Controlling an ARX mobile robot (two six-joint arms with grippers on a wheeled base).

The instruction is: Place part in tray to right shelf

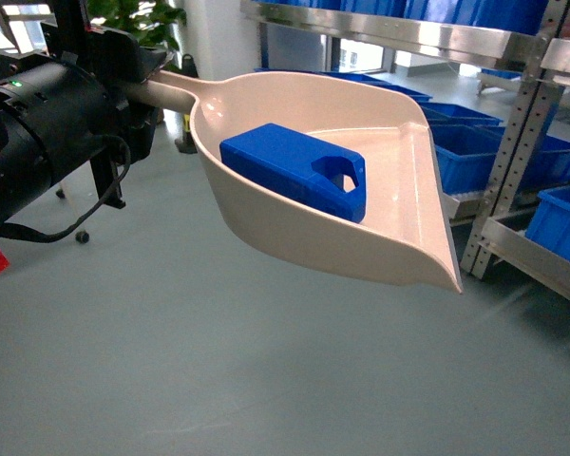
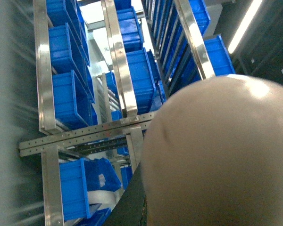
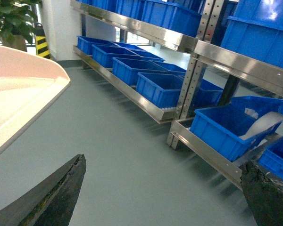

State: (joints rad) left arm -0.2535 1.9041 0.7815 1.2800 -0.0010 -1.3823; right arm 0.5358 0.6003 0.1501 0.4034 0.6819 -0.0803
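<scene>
Right shelf (image 1: 513, 43) fills the R side of the head view: steel rails, perforated uprights, blue crates (image 1: 475, 152) on several levels. Same rack in the R wrist view (image 3: 179, 40), crates in a row along the bottom level. Tray (image 1: 399, 209) is next biggest, held up in the air over the grey floor (image 1: 218, 361), handle running back to the L arm (image 1: 47, 142), flat lip toward the shelf but short of it. Part (image 1: 294, 169) lies on its side inside the tray, against the near wall, handle hole facing the lip. L claw: closed on the tray's handle (the wrist view is mostly the tray's underside (image 2: 221, 155)). R claw (image 3: 162, 193): fingers spread wide, nothing between, beside the tray rim (image 3: 28, 94).
</scene>
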